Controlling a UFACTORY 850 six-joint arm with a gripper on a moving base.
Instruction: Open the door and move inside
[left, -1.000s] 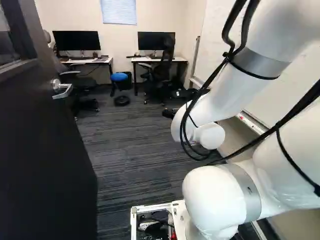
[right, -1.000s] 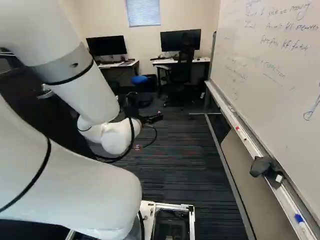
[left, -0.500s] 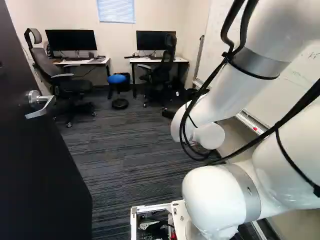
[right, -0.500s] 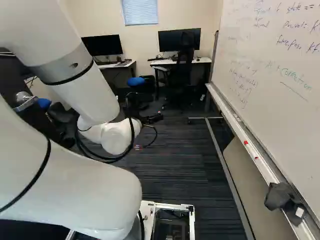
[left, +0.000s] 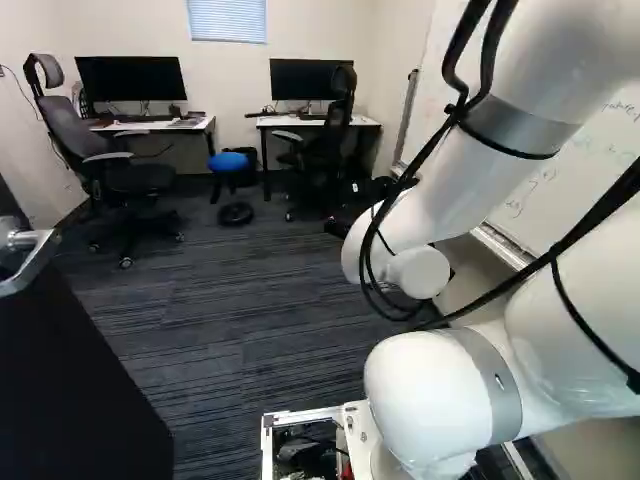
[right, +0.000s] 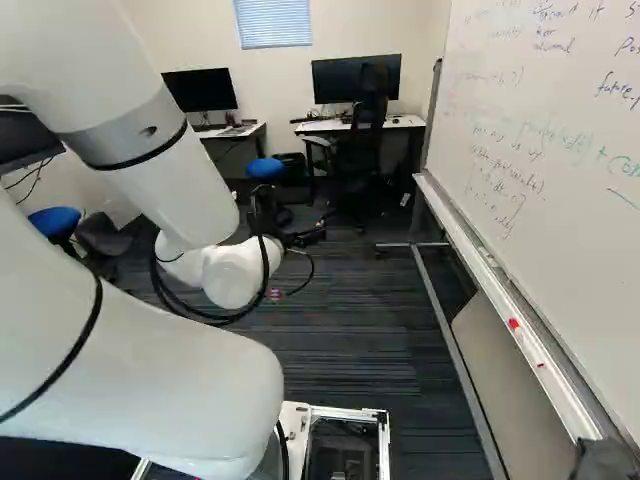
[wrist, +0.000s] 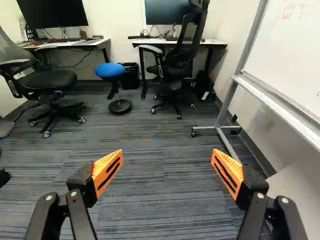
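Door (left: 70, 390) Stands Open, Entry in Hand

The dark door hangs open at the left of the left base view, its metal handle (left: 35, 264) well apart from my gripper (wrist: 167, 162), whose orange-padded fingers are spread wide, gripping nothing. I judge the opening done and moving inside the step in hand. The next move calls for rolling my base (right: 350, 412) ahead over the carpet (wrist: 150, 185), the arm (left: 460, 195) kept tucked, between the door and the whiteboard (right: 545, 200). The whiteboard's foot (wrist: 220, 128) juts onto the floor and could catch a wheel, so I would steer clear of it.
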